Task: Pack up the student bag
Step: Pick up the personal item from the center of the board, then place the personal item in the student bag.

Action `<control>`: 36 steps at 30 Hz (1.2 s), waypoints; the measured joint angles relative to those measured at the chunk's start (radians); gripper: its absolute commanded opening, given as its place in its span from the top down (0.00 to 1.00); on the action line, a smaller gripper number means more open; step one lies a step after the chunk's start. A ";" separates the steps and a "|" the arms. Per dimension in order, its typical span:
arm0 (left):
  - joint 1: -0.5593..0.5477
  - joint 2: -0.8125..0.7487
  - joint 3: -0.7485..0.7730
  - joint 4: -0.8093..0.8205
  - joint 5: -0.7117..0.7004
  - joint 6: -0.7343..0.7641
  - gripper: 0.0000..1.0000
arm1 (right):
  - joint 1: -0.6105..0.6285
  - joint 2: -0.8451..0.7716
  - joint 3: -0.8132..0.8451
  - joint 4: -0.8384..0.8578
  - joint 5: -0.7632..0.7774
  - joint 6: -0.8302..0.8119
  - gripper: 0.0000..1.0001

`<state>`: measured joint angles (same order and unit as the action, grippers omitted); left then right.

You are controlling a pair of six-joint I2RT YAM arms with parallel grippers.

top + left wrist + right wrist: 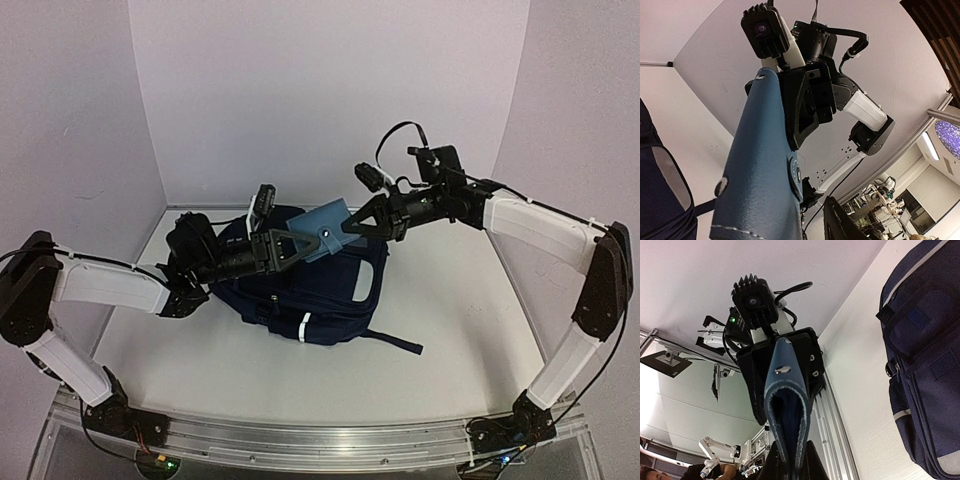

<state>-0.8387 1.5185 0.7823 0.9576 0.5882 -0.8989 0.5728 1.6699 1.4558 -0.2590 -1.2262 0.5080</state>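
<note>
Navy fabric identifies the student bag (320,300), which is seen lying on the white table (200,370) between the two arms, with a white stripe facing the near edge and a strap trailing out to the right. The bag is not touched by either gripper.

A small blue pouch (335,220) is held in the air just above the bag's far side. Its right end is clamped by the right gripper (354,229); in the right wrist view the fingers are seen pressed against both faces of the pouch, which is viewed edge-on.

The left gripper (298,245) is positioned at the opposite end of the pouch, with that end lying between its jaws. In the left wrist view one finger (840,222) is seen standing clear of the fabric, with a gap between them; the other finger is hidden behind the pouch. The jaws are therefore recorded as parted around the pouch rather than clamped on it.

A round stud (794,178) is noted on the pouch's face.
</note>
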 measured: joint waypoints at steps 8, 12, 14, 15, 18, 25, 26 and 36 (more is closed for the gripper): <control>0.020 -0.014 -0.016 -0.043 -0.048 -0.020 1.00 | 0.000 -0.024 -0.078 0.051 0.068 -0.004 0.29; 0.054 -0.074 0.027 -0.305 -0.102 0.020 1.00 | -0.007 -0.043 -0.134 -0.022 0.246 -0.116 0.29; 0.067 -0.087 0.083 -0.465 -0.126 0.055 1.00 | -0.008 -0.047 -0.164 -0.059 0.334 -0.182 0.30; 0.073 -0.089 0.113 -0.538 -0.134 0.072 1.00 | -0.009 -0.047 -0.181 -0.075 0.370 -0.209 0.30; 0.087 -0.089 0.185 -0.734 -0.154 0.129 1.00 | -0.007 -0.047 -0.217 -0.120 0.452 -0.273 0.32; 0.117 -0.066 0.323 -1.137 -0.238 0.231 1.00 | 0.023 0.029 -0.223 -0.150 0.602 -0.360 0.39; 0.119 -0.056 0.344 -1.186 -0.260 0.246 1.00 | 0.024 0.052 -0.223 -0.153 0.618 -0.368 0.41; 0.127 0.011 0.449 -1.446 -0.399 0.307 1.00 | 0.030 0.241 -0.055 -0.211 0.792 -0.431 0.43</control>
<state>-0.7113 1.5296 1.2318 -0.4880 0.1895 -0.5919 0.6031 1.9113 1.4008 -0.4704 -0.4341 0.0768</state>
